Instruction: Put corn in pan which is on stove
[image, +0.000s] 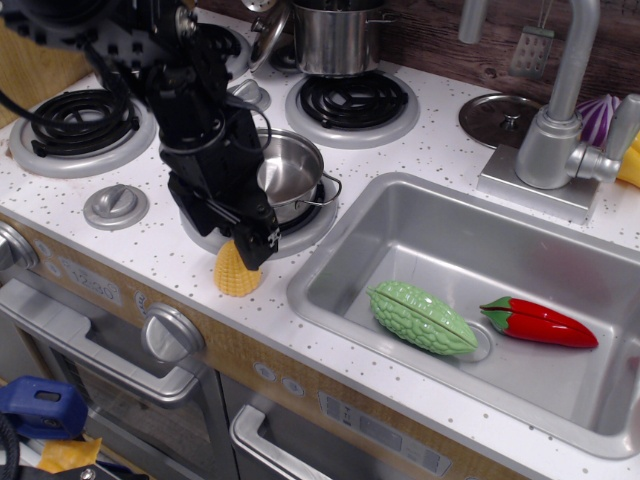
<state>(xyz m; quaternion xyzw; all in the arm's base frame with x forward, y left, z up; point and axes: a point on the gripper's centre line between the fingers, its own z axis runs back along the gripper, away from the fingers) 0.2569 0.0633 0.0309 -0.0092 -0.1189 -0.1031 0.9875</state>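
Note:
The yellow corn (233, 276) stands upright on the white speckled stove top (150, 245), near the front edge. My black gripper (250, 250) hangs right over it and covers its top; I cannot see whether the fingers are open or shut around it. The shiny steel pan (292, 172) with wire loop handles sits on the front right burner (305, 225), just behind the corn and partly hidden by my arm.
A steel sink (480, 300) to the right holds a green bumpy gourd (422, 318) and a red pepper (537, 323). A tall steel pot (335, 38) stands behind the back burner. A faucet (560, 120), a lid (497, 118) and silver knobs (116, 205) lie around.

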